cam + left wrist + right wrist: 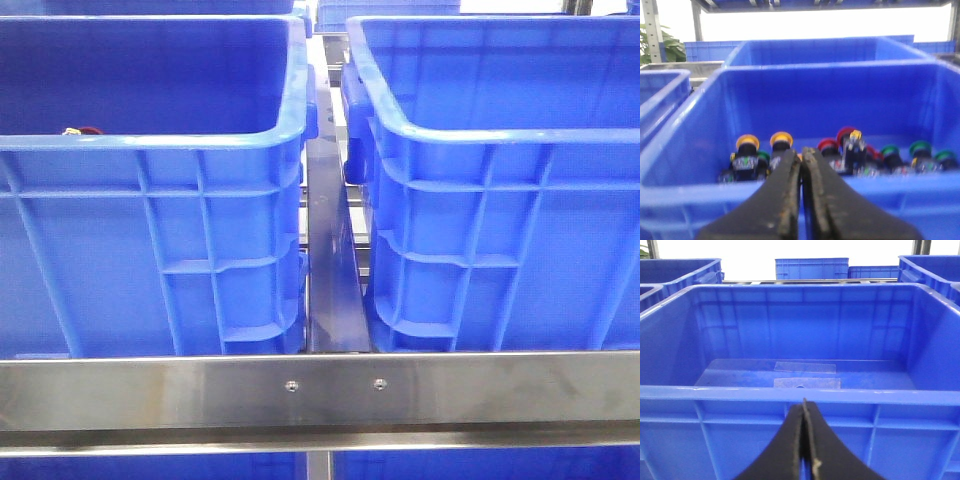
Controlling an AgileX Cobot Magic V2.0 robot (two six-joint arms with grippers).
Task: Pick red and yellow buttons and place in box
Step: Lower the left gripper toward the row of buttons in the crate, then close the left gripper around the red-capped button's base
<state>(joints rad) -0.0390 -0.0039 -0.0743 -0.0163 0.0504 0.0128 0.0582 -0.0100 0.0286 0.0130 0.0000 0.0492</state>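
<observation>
Both pairs of fingers are pressed together with nothing between them: your left gripper (801, 155) hovers at the near rim of the stocked blue crate (690, 145), your right gripper (804, 407) at the near rim of the bare blue crate (670, 340), the likely box for the drop.

Working down in size, past the crates, the row of push buttons lies just beyond and below the left fingertips, on the crate floor against the near wall. Two yellow buttons (747, 141) stand caps up just off to one side of the tips, the red buttons (828, 145) just off to the other, and the green buttons (920, 148) (not wanted) farther along past the red.

So the left arm is clearly the nearer one. I judge you must part the fingers first, then reach forward and down over the rim.
</observation>
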